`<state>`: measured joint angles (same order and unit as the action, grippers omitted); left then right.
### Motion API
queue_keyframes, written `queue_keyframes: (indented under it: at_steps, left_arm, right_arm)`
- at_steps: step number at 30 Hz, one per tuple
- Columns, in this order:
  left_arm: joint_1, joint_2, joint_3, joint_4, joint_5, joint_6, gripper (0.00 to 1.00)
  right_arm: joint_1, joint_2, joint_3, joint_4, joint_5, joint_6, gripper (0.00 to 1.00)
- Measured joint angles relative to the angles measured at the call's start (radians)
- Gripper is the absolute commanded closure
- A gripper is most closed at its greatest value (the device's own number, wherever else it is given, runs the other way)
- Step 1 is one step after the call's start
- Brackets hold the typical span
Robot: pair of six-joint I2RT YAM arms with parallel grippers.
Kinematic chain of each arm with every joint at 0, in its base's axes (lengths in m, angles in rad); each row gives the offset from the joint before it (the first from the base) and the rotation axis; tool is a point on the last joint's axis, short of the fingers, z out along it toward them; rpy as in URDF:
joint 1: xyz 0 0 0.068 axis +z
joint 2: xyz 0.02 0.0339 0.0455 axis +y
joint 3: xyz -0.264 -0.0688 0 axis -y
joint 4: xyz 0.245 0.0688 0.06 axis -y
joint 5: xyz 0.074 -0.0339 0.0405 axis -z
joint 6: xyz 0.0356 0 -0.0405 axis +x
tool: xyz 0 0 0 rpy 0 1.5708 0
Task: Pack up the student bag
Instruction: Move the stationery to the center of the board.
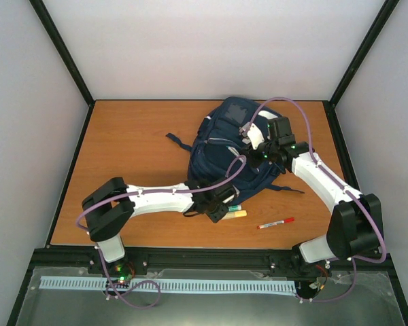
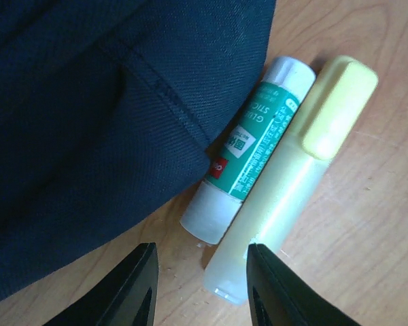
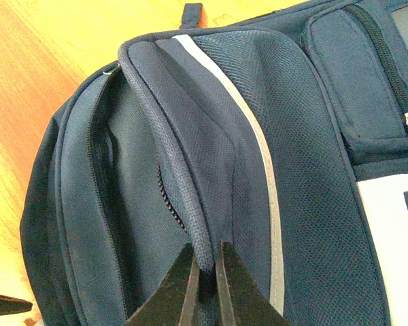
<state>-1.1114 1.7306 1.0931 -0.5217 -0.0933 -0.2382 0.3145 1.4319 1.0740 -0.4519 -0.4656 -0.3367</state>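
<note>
Item: student bag (image 1: 231,153), navy, centre of table (image 1: 122,149)

Right gripper (image 3: 205,250): jaws pinched on bag's piped flap edge. Left gripper (image 2: 200,250): jaws spread above glue stick (image 2: 248,149) and yellow highlighter (image 2: 292,170), both beside bag. Red pen (image 1: 277,223): apart, rightward.

Left gripper (image 2: 200,261) spread open, right gripper (image 3: 205,258) pinched on student bag (image 3: 306,176) seam

Your wooden table (image 1: 132,146) holds three loose items. Glue stick (image 2: 248,153), green label, white ends, lying flat. Yellow highlighter (image 2: 292,180) lying parallel, touching its near side. Red pen (image 1: 277,223) to their right, well apart, toward table's near edge.
</note>
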Motion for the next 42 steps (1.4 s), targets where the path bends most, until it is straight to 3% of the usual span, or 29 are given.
queue_keyframes:
  at_steps: [15,22,27,35,42]
  left_arm:
    - [0.0,0.113,0.065,0.012,-0.015,0.031,0.69]
    - [-0.002,0.147,0.096,0.006,-0.009,0.064,0.66]
    - [-0.003,0.152,0.096,-0.003,0.001,0.078,0.74]
    - [-0.008,0.074,0.012,-0.04,0.016,0.056,0.78]
    - [-0.008,-0.069,-0.123,-0.133,-0.004,-0.064,0.78]
  right_arm:
    - [-0.007,0.0,0.0,0.0,-0.007,0.0,0.97]
    - [-0.008,0.0,0.0,-0.001,-0.01,0.0,0.97]
    - [-0.013,0.0,0.0,-0.001,-0.014,0.0,0.97]
    - [-0.015,0.0,0.0,-0.001,-0.018,0.001,0.97]
    - [-0.018,0.0,0.0,-0.001,-0.021,0.001,0.97]
